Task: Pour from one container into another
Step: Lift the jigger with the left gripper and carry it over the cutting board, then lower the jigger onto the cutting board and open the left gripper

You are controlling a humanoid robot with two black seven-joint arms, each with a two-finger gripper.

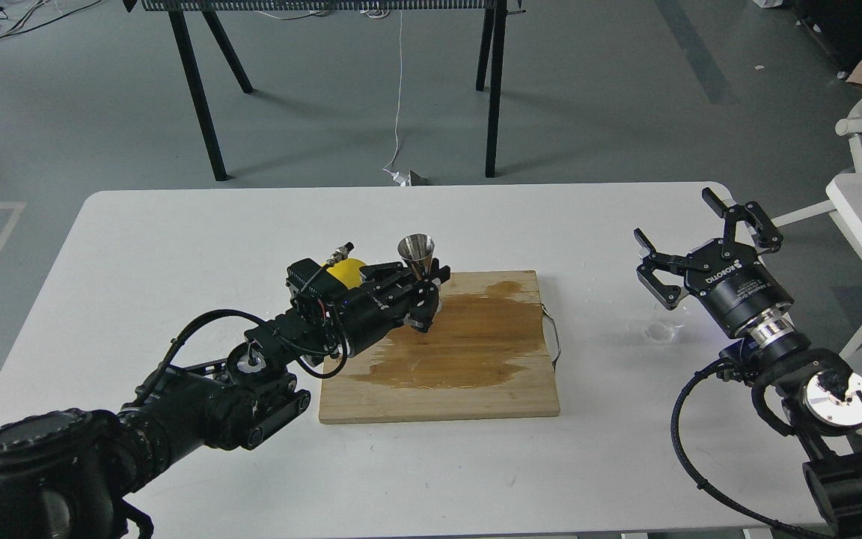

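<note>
From the lower left of the frame the black left arm reaches toward the middle, and its left gripper (425, 298) sits at the upper left corner of the pale wooden cutting board (476, 389), its fingers closed around the narrow waist of the small shiny stainless-steel jigger (417, 254), which stands upright with its open mouth showing above the fingers. Tucked just behind the gripper body is a yellow lemon (345, 271), mostly hidden. A broad dark wet stain spreads across the board's middle. Further right, on the bare white table (176, 239), the small clear glass cup (660, 331) stands on its own, hard to make out against the white. Just above and beside it hangs the right gripper (708, 243), fingers spread wide and holding nothing. My guess is the cup has yet to be picked up. To do that well, the right gripper should come down over the cup squarely and close gently on the glass, since it looks slippery, then carry it level to the jigger. The left should hold the jigger steady and upright, and the tilt should be slow, as the mouth is narrow.
</note>
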